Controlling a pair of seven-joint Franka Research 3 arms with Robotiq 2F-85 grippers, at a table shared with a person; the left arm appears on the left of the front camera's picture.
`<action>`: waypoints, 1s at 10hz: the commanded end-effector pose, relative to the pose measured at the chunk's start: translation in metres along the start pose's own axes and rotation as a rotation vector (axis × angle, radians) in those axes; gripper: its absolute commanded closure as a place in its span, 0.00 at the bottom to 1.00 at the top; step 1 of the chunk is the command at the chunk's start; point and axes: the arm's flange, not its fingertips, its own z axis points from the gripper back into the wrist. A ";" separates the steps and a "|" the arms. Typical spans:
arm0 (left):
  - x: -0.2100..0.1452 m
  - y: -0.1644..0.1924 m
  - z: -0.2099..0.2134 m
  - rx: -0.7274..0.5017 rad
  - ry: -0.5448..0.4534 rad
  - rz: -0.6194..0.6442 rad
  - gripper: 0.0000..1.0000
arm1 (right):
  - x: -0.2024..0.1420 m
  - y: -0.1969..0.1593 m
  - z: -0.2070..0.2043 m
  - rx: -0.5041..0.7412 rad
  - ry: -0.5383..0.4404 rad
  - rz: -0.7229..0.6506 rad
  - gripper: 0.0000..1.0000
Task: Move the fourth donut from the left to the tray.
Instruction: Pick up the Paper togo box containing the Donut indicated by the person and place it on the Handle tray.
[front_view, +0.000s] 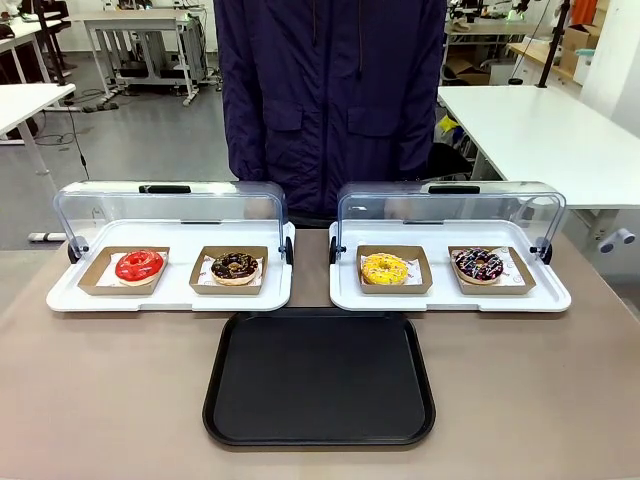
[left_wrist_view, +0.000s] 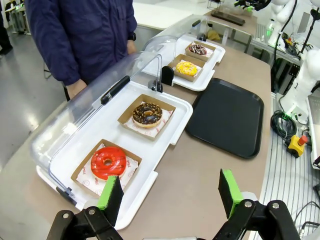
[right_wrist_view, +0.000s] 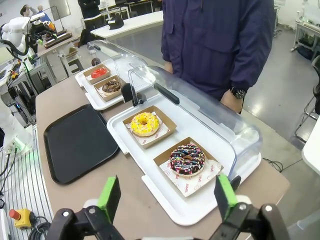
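The fourth donut (front_view: 479, 265) (right_wrist_view: 187, 160) (left_wrist_view: 198, 49), dark chocolate glaze with coloured sprinkles, sits in a brown cardboard dish at the right end of the right white tray. The black tray (front_view: 319, 378) (left_wrist_view: 226, 115) (right_wrist_view: 78, 142) lies bare on the table in front of the two white trays. My right gripper (right_wrist_view: 166, 196) hovers open just short of the sprinkled donut's white tray. My left gripper (left_wrist_view: 168, 192) is open above the table edge, near the red donut (left_wrist_view: 107, 162).
Left to right sit a red donut (front_view: 139, 266), a crumb-topped chocolate donut (front_view: 236, 267) and a yellow donut (front_view: 385, 268), each in a cardboard dish. Both clear domed lids (front_view: 170, 212) stand raised at the back. A person in a dark jacket (front_view: 330, 90) stands at the far side.
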 end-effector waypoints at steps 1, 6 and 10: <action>0.000 0.000 0.000 -0.009 -0.009 -0.007 0.00 | 0.001 -0.002 -0.001 0.000 -0.029 0.020 0.00; 0.000 0.000 0.000 -0.009 -0.009 -0.007 0.00 | 0.001 -0.002 -0.001 0.000 -0.029 0.020 0.00; 0.000 0.000 0.000 -0.009 -0.009 -0.007 0.00 | 0.001 -0.002 -0.001 0.000 -0.029 0.020 0.00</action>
